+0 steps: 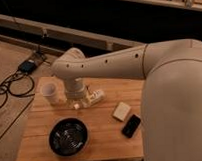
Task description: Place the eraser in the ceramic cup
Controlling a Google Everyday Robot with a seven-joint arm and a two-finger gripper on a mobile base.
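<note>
1. Reaching in from the right, the big cream robot arm [109, 62] goes across the far part of the light brown wooden table [104, 140] and bends down at its left end.
2. The gripper [87, 99] is at the end of that bend. It is held well above the far left part of the table, just to the right of the small plain white ceramic cup [49, 92].
3. I cannot tell if the gripper is wide or narrow, and I cannot see it holding a thing.
4. The ceramic cup stands upright near the far left edge of the table.
5. The small flat black rectangular eraser [131, 125] lies flat on the table on the right side, near the front. It is well apart from the cup and from the gripper.
6. A pale cream square block [121, 111] lies just beside the eraser, a bit farther back and to the left.
7. A wide round black bowl [69, 136] sits on the near left part of the table, in front of the cup.
8. On the floor to the left of the table lie black cables [12, 85] and a small dark box [28, 65].
</note>
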